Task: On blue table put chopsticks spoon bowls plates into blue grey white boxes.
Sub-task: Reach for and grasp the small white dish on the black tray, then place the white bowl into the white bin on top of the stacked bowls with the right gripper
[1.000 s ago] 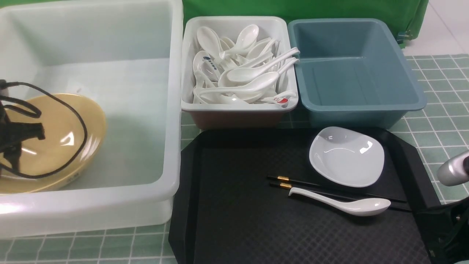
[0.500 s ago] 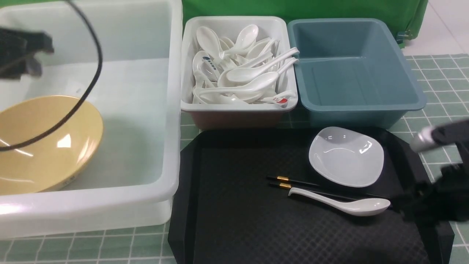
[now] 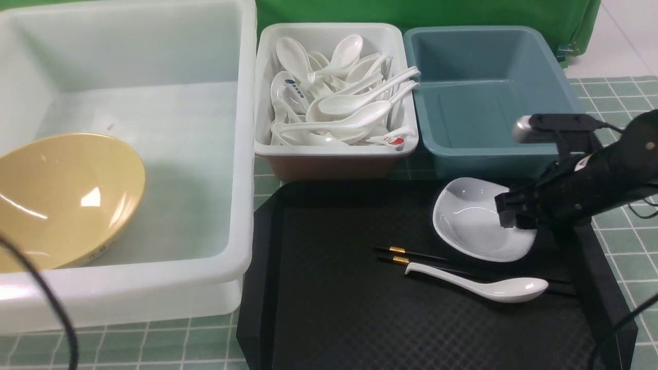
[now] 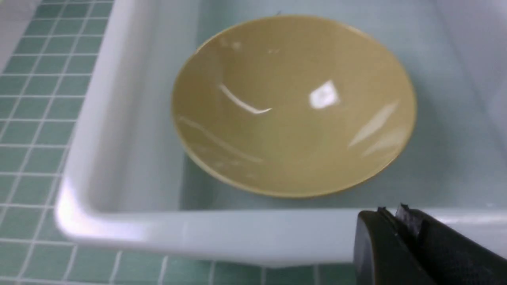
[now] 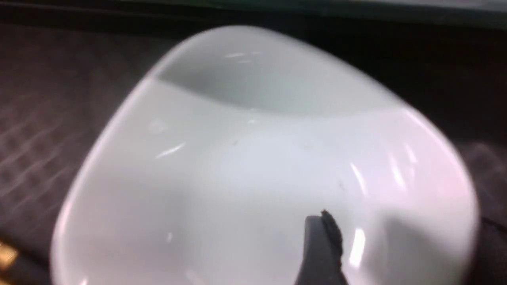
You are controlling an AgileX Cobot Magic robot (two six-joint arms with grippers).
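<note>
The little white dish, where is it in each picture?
Front view: right of the middle, on the black tray, partly behind the right gripper.
Left wrist view: not in it.
Right wrist view: the dish fills most of the picture.
Shared landmark, front and right wrist views: a chopstick's gold band.

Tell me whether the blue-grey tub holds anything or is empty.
Empty, as far as it shows: the blue-grey tub's visible floor is bare, though the right arm hides its near right corner.
</note>
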